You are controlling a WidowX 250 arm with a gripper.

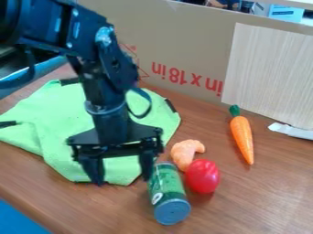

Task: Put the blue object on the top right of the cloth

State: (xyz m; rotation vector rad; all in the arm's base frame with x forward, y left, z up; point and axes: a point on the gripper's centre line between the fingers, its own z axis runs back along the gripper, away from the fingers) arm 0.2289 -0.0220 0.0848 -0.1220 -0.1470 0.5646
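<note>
The gripper (122,176) hangs over the lower part of the green cloth (52,112), its two fingers spread wide with nothing between them. Just right of its right finger lies a can (166,185) with a green label and a blue-grey end facing the lower right. That can is on the wooden table beyond the cloth's lower right edge; its far end is close to the fingertip, and I cannot tell if they touch. The arm and gripper cover the middle of the cloth and part of its upper right.
An orange segment (185,153) and a red tomato-like toy (202,176) sit right beside the can. Farther right lies a toy carrot (242,137). A cardboard wall (189,50) and a pale panel (269,73) bound the back of the table (269,196).
</note>
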